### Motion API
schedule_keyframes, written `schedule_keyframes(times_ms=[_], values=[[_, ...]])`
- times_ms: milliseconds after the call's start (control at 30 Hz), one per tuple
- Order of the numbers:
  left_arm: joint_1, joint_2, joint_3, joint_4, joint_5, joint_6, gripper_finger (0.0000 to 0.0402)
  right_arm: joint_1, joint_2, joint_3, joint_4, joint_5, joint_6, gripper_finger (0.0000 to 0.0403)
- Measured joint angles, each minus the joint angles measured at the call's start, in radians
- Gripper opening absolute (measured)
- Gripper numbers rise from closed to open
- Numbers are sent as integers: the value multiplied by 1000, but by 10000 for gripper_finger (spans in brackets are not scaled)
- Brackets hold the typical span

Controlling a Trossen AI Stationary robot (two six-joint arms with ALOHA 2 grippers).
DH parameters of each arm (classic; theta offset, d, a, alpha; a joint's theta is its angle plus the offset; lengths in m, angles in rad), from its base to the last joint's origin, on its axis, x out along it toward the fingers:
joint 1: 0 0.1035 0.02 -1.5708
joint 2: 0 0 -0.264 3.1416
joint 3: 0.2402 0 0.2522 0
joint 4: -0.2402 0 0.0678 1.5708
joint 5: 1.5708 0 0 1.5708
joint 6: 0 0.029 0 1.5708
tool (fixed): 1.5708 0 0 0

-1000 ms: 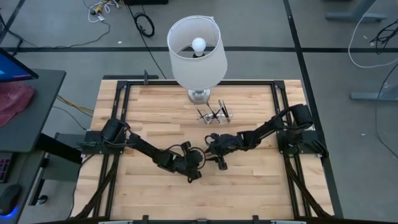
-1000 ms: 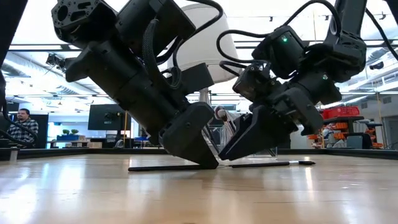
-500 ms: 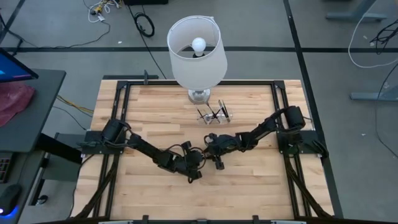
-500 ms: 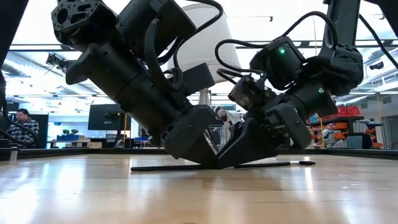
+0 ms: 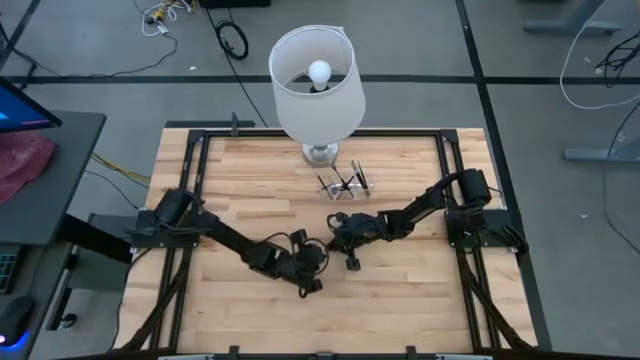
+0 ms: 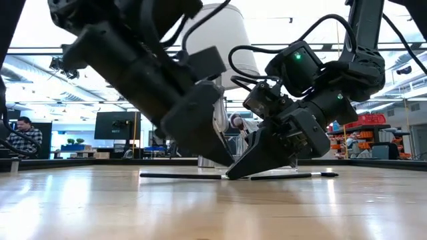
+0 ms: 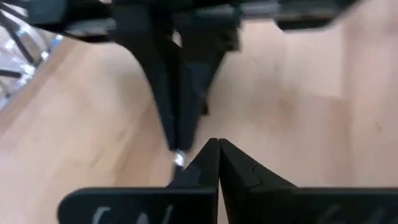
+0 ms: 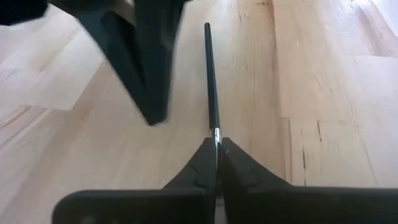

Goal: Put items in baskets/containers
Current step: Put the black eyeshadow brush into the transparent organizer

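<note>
A pale wooden desk (image 5: 400, 300) of jointed planks fills a workshop with monitors and a seated person far behind. At its far edge stands a lamp (image 5: 316, 85) with a white drum shade, and just beside its base sits the small clear plastic box (image 5: 344, 184), low and rectangular, with several thin brushes already lying across it. Near the desk's middle my two arms meet. My right jaws (image 8: 217, 155) are closed on a slim dark makeup brush (image 8: 211, 81), pinching it at the silvery band; its straight, smooth handle lies flat on the wood, pointing away from me. My left jaws (image 7: 217, 155) are pressed together with nothing between them, tips lifted just beside the right ones. The step in hand looks like picking this brush off the desk. To do it well I should keep the pinch firm, since the handle is thin, hard and likely slippery, lift straight up before swinging, and keep the left arm clear. The box is light and open-topped, so I should lower the brush in gently.
</note>
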Motion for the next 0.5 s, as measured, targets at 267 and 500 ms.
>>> schedule_keyframes(times_ms=[267,500], values=[[2,-8,0,-119,24,32,36,0,1,-1,4,1,-3,6],[6,-13,3,-199,58,-1,113,0,3,-3,16,3,-2,6]])
